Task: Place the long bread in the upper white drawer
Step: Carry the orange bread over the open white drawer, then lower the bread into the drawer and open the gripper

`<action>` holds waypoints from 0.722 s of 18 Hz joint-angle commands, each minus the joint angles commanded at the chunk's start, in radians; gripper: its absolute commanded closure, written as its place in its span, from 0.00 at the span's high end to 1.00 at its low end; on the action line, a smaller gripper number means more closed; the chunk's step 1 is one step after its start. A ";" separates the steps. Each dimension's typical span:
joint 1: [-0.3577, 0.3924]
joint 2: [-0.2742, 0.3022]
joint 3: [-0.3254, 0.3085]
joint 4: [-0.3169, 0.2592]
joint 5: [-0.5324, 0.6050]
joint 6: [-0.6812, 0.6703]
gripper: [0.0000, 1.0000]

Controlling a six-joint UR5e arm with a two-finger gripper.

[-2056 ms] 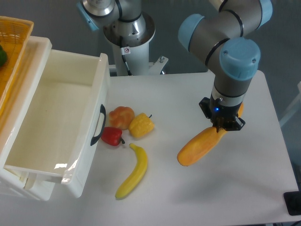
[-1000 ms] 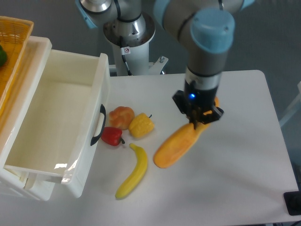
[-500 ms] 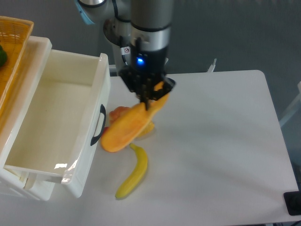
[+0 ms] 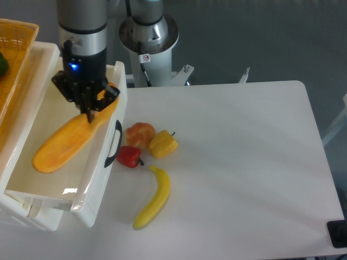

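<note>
Camera view: the tool [image 4: 89, 110] is clamped around the long bread [image 4: 68, 141], which hangs slanted over the open upper white drawer [image 4: 103, 132]. Carrying looks done; next it should lower and release inside.

The smooth elongated loaf of long bread [image 4: 68, 142] is orange-yellow, against the plain white plastic of the deep rectangular upper drawer [image 4: 59, 145] with its black handle [image 4: 113, 144]. The two-finger gripper [image 4: 88, 107] is black (a small blue light glows above it). On the white table [image 4: 244, 162] lie a curved yellow banana [image 4: 154, 197], a red pepper [image 4: 129, 156], a yellow pepper [image 4: 162, 144] and a round orange fruit [image 4: 140, 134]. The wicker basket [image 4: 12, 70] is yellow.
</note>
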 joint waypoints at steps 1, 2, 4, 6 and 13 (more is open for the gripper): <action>-0.002 0.002 -0.011 -0.002 0.000 -0.015 0.00; -0.003 0.002 -0.018 -0.003 -0.002 -0.031 0.00; -0.006 0.002 -0.022 -0.014 -0.006 -0.045 0.00; -0.012 -0.002 -0.029 -0.031 -0.005 -0.045 0.00; -0.009 -0.002 -0.083 -0.031 -0.002 0.038 0.40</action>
